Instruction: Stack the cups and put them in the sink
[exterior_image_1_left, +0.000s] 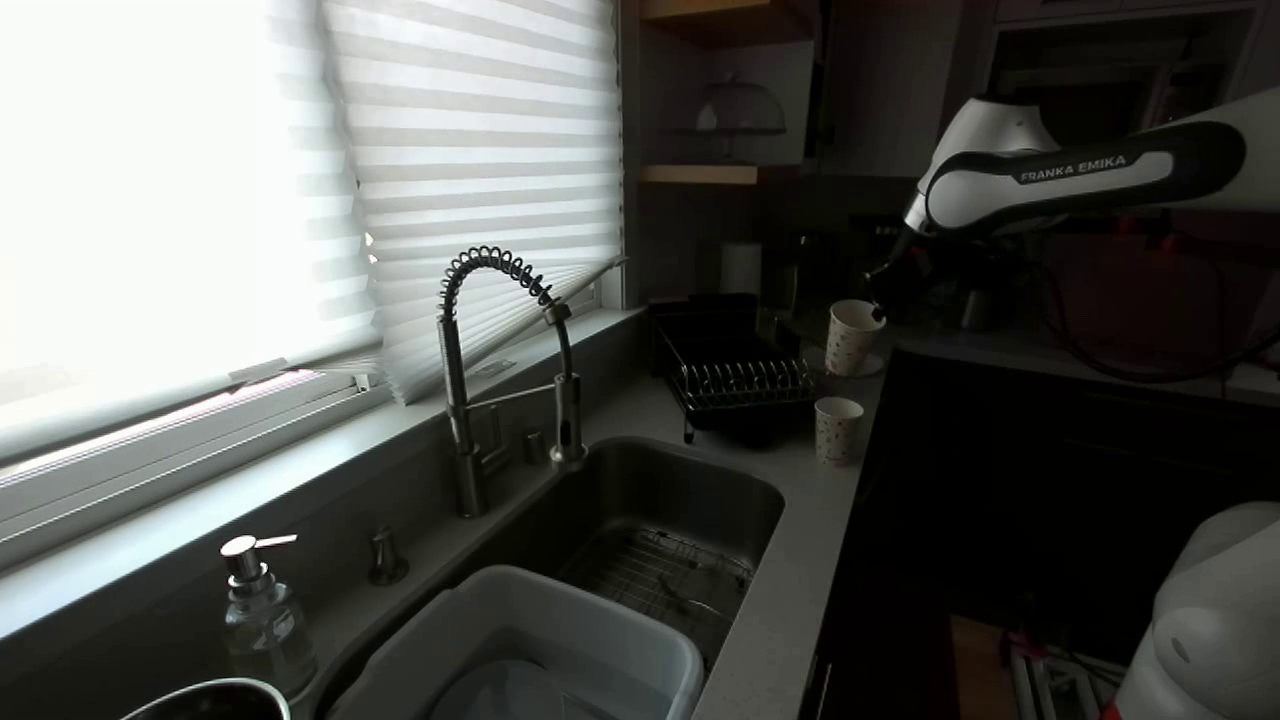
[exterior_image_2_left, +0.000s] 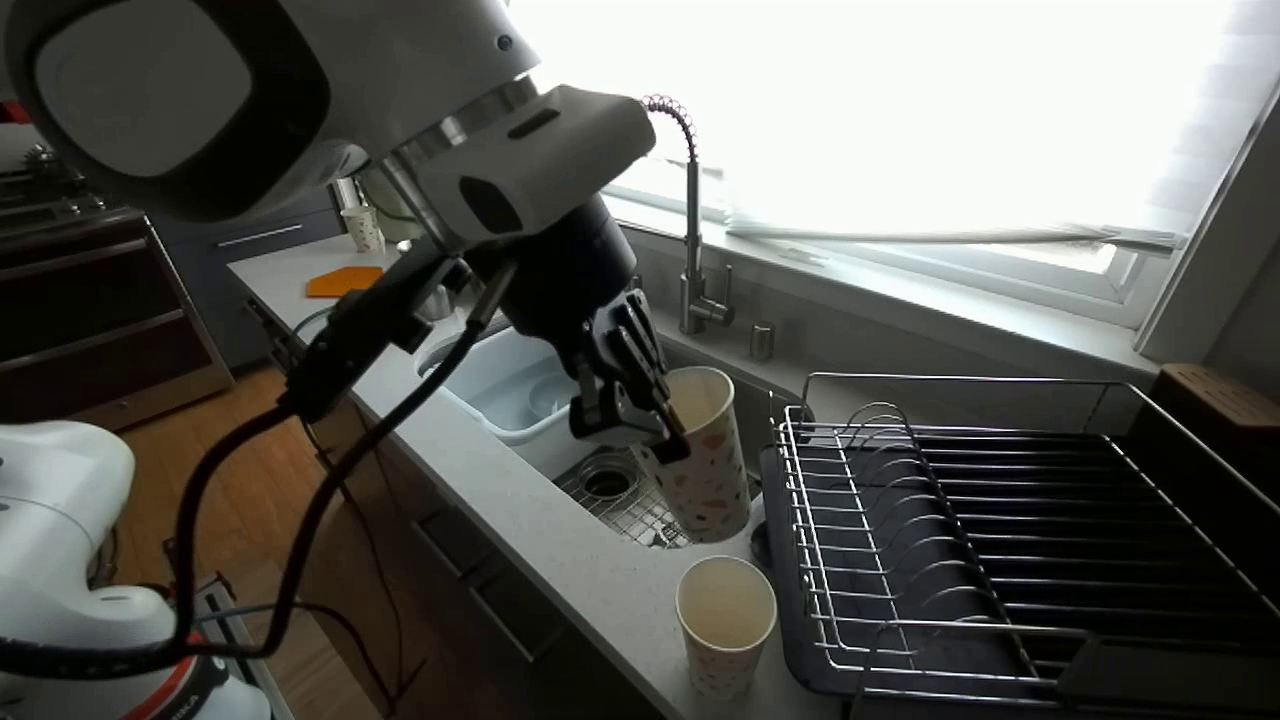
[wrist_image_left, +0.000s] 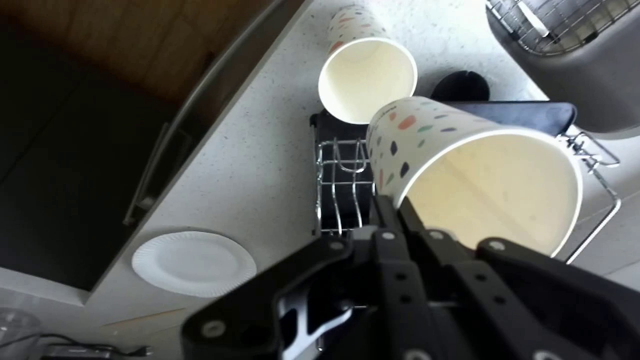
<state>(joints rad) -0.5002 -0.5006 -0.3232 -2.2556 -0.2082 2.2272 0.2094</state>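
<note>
My gripper (wrist_image_left: 395, 200) is shut on the rim of a pale speckled paper cup (wrist_image_left: 425, 125), one finger inside and one outside. The held cup is in the air, a little tilted, in both exterior views (exterior_image_1_left: 848, 350) (exterior_image_2_left: 712, 490). The gripper also shows in an exterior view (exterior_image_2_left: 678, 435). A second cup (exterior_image_2_left: 725, 640) stands upright on the counter by the dish rack, apart from the held cup; it also shows in the wrist view (wrist_image_left: 367, 75). A third cup (exterior_image_2_left: 363, 229) stands at the counter's far end. The sink (exterior_image_1_left: 655, 475) lies beyond the second cup.
The black wire dish rack (exterior_image_1_left: 745, 385) stands beside the second cup. A pale tub (exterior_image_1_left: 600, 620) sits in part of the sink. The spring faucet (exterior_image_1_left: 462, 400) arches over it. A white plate (wrist_image_left: 195, 264) lies on the counter. An orange flat thing (exterior_image_2_left: 343, 282) lies near the third cup.
</note>
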